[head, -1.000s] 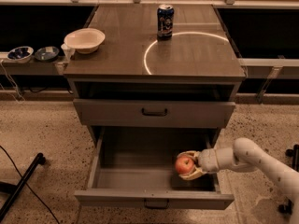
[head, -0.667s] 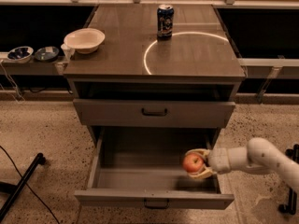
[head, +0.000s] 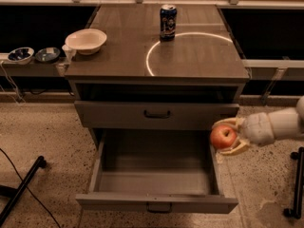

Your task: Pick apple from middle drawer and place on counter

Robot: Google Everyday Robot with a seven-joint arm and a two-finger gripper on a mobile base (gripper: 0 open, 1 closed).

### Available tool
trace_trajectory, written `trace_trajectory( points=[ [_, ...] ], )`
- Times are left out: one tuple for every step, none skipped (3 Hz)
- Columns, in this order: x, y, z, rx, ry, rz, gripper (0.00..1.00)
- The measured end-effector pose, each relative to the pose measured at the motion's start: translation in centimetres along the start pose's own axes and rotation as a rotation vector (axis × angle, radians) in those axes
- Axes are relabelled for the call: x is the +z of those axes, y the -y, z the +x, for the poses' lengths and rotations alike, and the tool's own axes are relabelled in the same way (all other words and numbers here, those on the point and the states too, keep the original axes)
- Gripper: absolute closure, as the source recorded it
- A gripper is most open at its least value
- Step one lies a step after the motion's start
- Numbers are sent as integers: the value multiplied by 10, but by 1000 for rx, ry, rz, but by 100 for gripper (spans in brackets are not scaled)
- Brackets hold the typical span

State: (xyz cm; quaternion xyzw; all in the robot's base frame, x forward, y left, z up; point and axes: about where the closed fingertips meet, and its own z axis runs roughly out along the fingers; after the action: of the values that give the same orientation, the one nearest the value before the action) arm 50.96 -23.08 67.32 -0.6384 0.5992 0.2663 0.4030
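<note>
The red apple (head: 223,137) sits between the pale fingers of my gripper (head: 230,137), which is shut on it. The gripper reaches in from the right and holds the apple in the air over the right side wall of the middle drawer (head: 156,202). That drawer is pulled out, and its grey inside shows nothing in it. The counter (head: 128,51) above bears a thin white ring (head: 190,51) on its right half.
A dark blue can (head: 167,22) stands at the ring's far edge. A white bowl (head: 86,41) sits at the counter's left edge. The drawer above (head: 156,114) is shut. Two small bowls (head: 33,54) rest on the left shelf. A black stand leg (head: 21,189) lies at lower left.
The gripper has lifted the apple out of the drawer's right side, moving it up and to the right, past the drawer wall.
</note>
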Motion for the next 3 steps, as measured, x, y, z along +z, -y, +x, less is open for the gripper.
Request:
trace_trajectory(
  points=[
    [-48,24,-40,-19,-39,6,100],
    [-82,43,-89,-38,-55,0,100],
    [-90,52,-133,-102,-77,25,100]
  ],
)
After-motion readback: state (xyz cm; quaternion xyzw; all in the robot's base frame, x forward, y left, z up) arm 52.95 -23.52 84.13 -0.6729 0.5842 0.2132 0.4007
